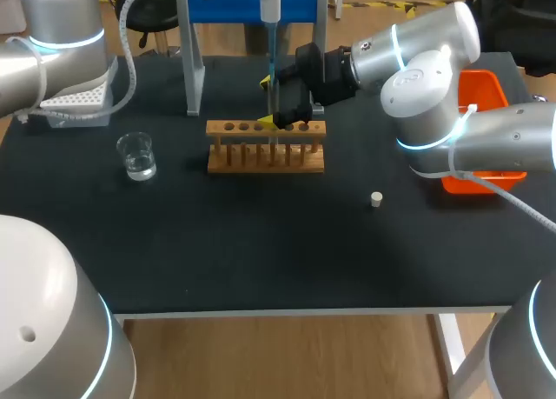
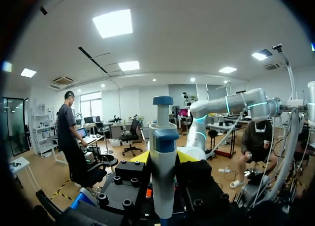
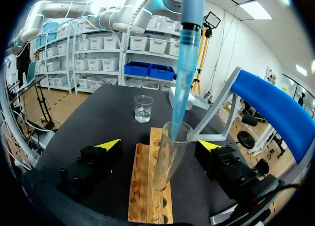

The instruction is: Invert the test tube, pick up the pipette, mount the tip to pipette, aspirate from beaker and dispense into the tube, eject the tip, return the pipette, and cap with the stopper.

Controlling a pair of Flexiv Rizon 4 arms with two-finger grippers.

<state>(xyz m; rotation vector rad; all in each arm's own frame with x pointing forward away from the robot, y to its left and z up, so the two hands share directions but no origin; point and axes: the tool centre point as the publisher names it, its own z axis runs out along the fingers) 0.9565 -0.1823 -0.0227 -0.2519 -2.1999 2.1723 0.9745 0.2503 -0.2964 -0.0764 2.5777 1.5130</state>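
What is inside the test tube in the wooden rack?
The blue pipette tip reaches into the test tube. The tube's bottom is hidden in the rack; liquid cannot be confirmed.

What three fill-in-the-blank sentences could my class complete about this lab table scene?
The translucent blue tip dips into the clear glass ____ in the wooden rack.
The left tool is shut on the white-and-blue ____.
The small white stopper lies on the ____ table.
Missing words: test tube; pipette; black.
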